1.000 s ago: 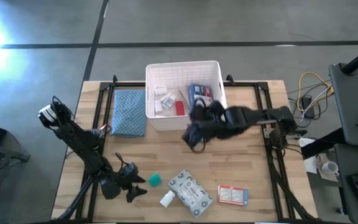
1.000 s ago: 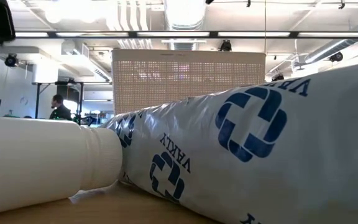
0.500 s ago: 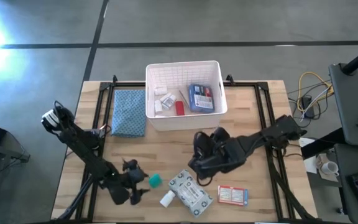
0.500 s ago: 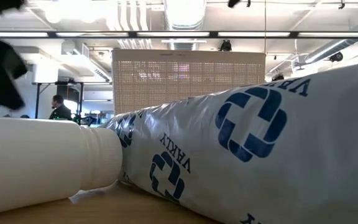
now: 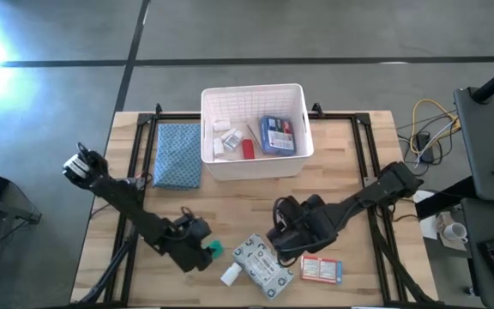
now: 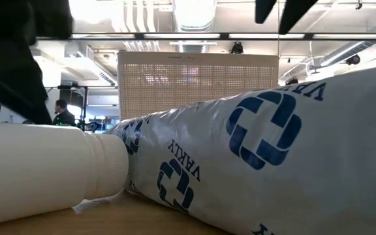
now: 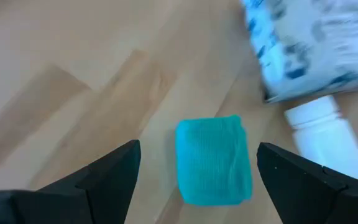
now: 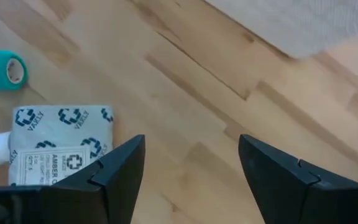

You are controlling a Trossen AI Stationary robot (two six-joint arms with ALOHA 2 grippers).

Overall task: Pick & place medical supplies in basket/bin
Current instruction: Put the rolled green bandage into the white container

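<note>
My left gripper (image 5: 199, 250) is open low over the table. Its fingers stand on either side of a teal roll (image 7: 213, 160) without touching it; the roll (image 5: 215, 250) lies on the wood. My right gripper (image 5: 281, 246) is open over bare wood (image 8: 191, 146), just beside the grey-white packet (image 8: 61, 152), which lies flat (image 5: 262, 264). A white bottle (image 5: 231, 275) lies on its side against the packet, filling the low view's left (image 6: 44, 170). The white-red box (image 5: 321, 269) lies near the table's near edge. The white bin (image 5: 253, 129) holds the blue pouch (image 5: 276, 135), a red item and small white items.
A blue patterned cloth (image 5: 178, 154) lies left of the bin. Bare wood stretches between the bin and the near items. Black frame rails run along the table's left and right sides. A person stands far off in the room (image 6: 61, 112).
My right gripper has moved from over the bin toward the near edge and down, still moving beside the packet; the blue pouch stays in the bin. My left gripper has moved toward the table's right, up to the teal roll.
</note>
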